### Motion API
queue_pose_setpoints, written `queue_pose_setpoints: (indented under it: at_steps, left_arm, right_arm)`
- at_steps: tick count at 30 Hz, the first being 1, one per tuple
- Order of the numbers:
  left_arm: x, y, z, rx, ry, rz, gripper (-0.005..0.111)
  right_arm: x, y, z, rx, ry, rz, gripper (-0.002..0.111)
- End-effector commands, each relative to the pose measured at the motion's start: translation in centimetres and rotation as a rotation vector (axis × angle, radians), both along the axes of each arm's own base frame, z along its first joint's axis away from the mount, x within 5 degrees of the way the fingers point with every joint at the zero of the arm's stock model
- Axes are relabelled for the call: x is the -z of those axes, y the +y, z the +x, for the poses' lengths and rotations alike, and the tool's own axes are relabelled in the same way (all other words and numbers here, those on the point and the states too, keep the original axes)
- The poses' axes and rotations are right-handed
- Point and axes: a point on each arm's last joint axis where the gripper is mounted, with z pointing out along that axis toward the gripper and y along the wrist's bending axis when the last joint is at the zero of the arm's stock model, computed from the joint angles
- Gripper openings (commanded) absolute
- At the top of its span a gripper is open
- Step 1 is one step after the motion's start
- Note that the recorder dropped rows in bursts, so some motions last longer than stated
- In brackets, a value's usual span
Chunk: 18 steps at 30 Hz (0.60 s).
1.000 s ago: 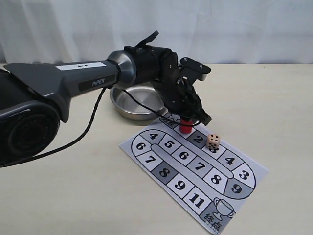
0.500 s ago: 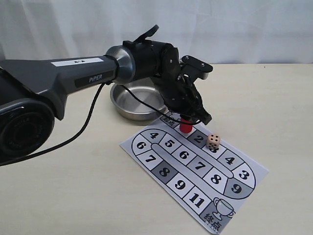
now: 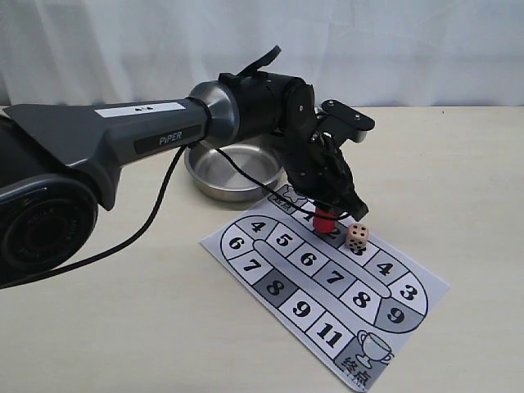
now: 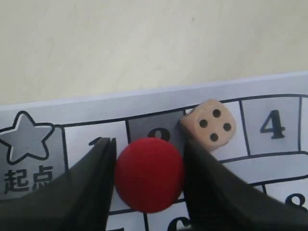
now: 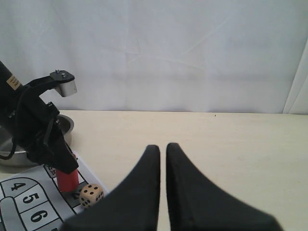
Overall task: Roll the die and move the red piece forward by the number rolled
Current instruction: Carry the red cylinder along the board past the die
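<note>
My left gripper (image 3: 327, 214) is shut on the red piece (image 3: 325, 219), a small red cylinder held upright over square 2 of the paper game board (image 3: 308, 260). From the left wrist view, the red piece (image 4: 149, 174) fills the gap between the two black fingers (image 4: 98, 168). The cream die (image 4: 208, 124) lies just beyond it with four pips up. In the exterior view the die (image 3: 357, 237) rests on square 3, a little right of the piece. My right gripper (image 5: 162, 146) hovers shut with nothing in it, away from the board, facing the bare table and the white curtain.
A shallow steel bowl (image 3: 233, 168) stands behind the board, under the left arm. The arm's black cable (image 3: 155, 209) trails over the table to the left. White curtains close off the back. The board's numbered track ends at a trophy picture (image 3: 366, 352).
The left gripper has carried the red piece rightward along the track, from near the start square to square 2, closer to the die. The die has stayed where it was.
</note>
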Motion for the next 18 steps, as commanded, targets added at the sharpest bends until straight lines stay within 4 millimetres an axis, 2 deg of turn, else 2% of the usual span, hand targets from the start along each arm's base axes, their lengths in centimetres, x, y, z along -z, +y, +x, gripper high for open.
queue_pose_setpoints:
  at_steps: [1, 5, 12, 18]
  left_arm:
    - [1.4, -0.1, 0.1, -0.003, 0.018, 0.006, 0.000]
    - [1.9, -0.1, 0.1, -0.002, 0.027, 0.015, 0.000]
    - [-0.3, 0.2, -0.3, 0.010, 0.025, 0.014, 0.000]
    - [-0.4, 0.1, -0.9, 0.028, 0.055, 0.032, 0.000]
  right_arm:
    - [0.1, 0.0, 0.0, 0.003, -0.005, 0.001, 0.004]
    - [0.1, 0.0, 0.0, 0.003, -0.005, 0.001, 0.004]
    - [0.1, 0.0, 0.0, 0.003, -0.005, 0.001, 0.004]
    - [0.1, 0.0, 0.0, 0.003, -0.005, 0.001, 0.004]
